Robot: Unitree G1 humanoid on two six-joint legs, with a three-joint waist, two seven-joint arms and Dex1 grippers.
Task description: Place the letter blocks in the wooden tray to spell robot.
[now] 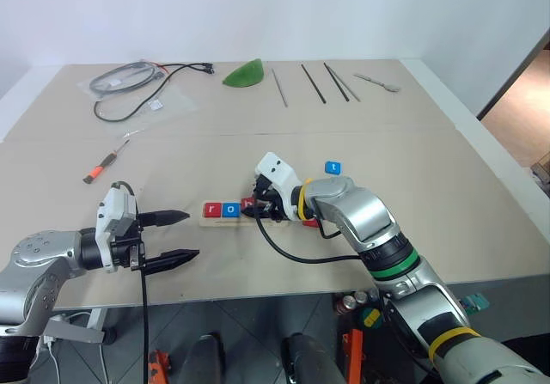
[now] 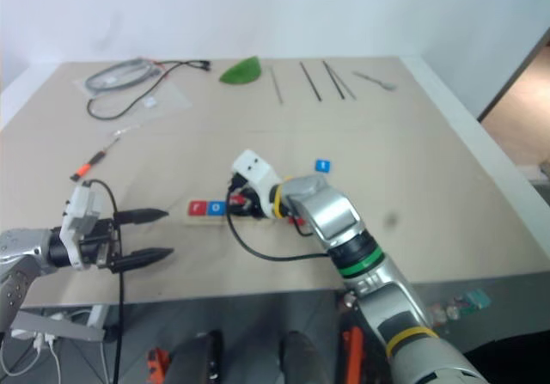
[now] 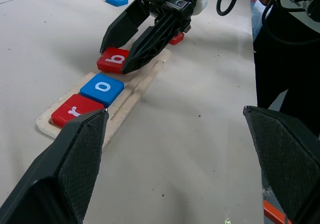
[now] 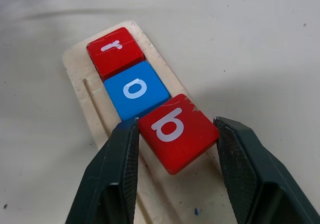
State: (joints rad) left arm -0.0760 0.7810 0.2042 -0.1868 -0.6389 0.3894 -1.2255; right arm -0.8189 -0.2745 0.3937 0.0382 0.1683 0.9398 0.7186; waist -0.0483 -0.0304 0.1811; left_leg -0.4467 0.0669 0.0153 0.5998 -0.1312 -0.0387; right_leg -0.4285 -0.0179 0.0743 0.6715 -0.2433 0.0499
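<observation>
Right gripper [image 4: 176,134] clamps red b block [image 4: 177,131], skewed across wooden tray [image 4: 80,83].

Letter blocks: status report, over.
Right gripper shut on b block, skewed at tray. Left gripper open, idle. r, o seated.

We find the wooden tray [image 1: 225,218] near the table's [image 1: 447,195] front edge, the r block and o block lying in it, the b block held over it in the right gripper. The t block [image 1: 333,168] lies apart, toward the right edge. Cables [image 1: 137,82] rest at the far left corner.

Left hand [image 1: 176,235] fingers spread wide, pointing level; right hand [image 4: 172,134] angled down, fingers half-closed.
</observation>
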